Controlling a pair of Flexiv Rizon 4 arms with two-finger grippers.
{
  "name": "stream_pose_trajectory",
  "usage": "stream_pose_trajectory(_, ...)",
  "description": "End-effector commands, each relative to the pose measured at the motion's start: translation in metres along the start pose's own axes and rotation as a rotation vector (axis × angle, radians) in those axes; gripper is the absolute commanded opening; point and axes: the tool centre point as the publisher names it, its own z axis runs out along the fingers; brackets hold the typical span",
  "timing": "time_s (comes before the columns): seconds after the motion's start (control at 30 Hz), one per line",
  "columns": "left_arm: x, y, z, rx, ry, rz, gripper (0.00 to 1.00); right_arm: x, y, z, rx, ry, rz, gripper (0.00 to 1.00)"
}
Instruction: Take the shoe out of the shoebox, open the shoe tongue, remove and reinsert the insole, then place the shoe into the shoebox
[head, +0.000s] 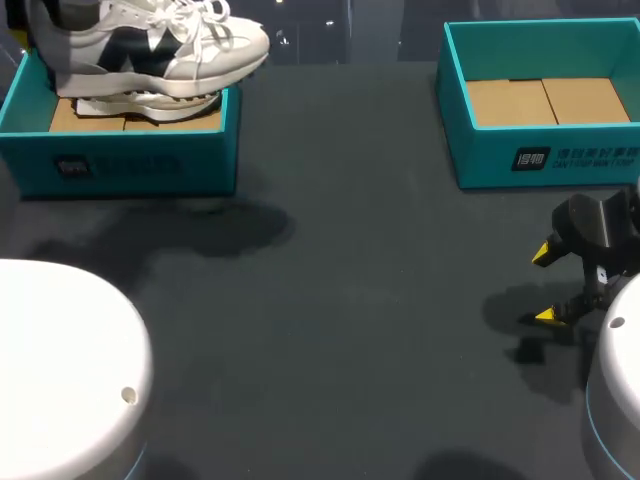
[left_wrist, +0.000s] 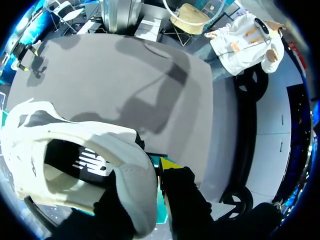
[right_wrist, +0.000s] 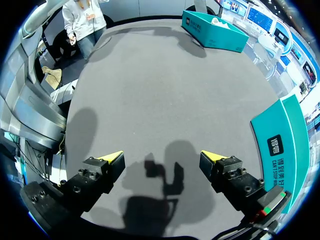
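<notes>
At the left gripper (left_wrist: 146, 174): closed on the heel collar of the shoe (left_wrist: 75, 150), one dark finger down inside the opening, the yellow-tipped one outside against the back, padded wall pinched between. Probably chosen as a firm, thin edge, narrow enough for two fingers, with laces and tongue left free for the later steps.

Seen from the head view, at the far left corner of the table (head: 350, 300): shoe held roughly level, sole well above the rim of the shoebox (head: 130, 160), toe poking out past the box's right wall. Judged lifted fully out, already carried clear; no contact with the cardboard floor. Level carriage likely meant to keep sole and toe from catching on the walls during a straight lift.

On the other side, right gripper (right_wrist: 161, 159): spread wide, nothing between its fingers, low above bare table, well apart from the shoe. Likely parked there to keep out of the lift's path and within reach of the middle of the table, ready for work on the tongue after set-down. Near it, a second teal box (head: 540, 110), nothing inside but its cardboard floor.
</notes>
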Motion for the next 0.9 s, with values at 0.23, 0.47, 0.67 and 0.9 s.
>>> stream_pose_trajectory(0.23, -0.057, -0.073, 0.006, -0.063, 0.026, 0.0, 0.0, 0.002, 0.0, 0.0, 0.003, -0.003, 0.0, 1.0)
stream_pose_trajectory(0.47, -0.098, -0.106, 0.013, -0.046, 0.034, -0.001, 0.0, 0.002, 0.0, 0.0, 0.003, -0.003, 0.0, 1.0)
stream_pose_trajectory(0.67, -0.131, -0.131, 0.026, -0.047, 0.055, 0.007, 0.0, 0.002, 0.0, 0.0, 0.003, -0.003, 0.0, 1.0)
stream_pose_trajectory(0.9, -0.165, -0.149, 0.043, -0.028, 0.076, 0.019, 0.0, 0.002, 0.0, 0.0, 0.003, -0.003, 0.0, 1.0)
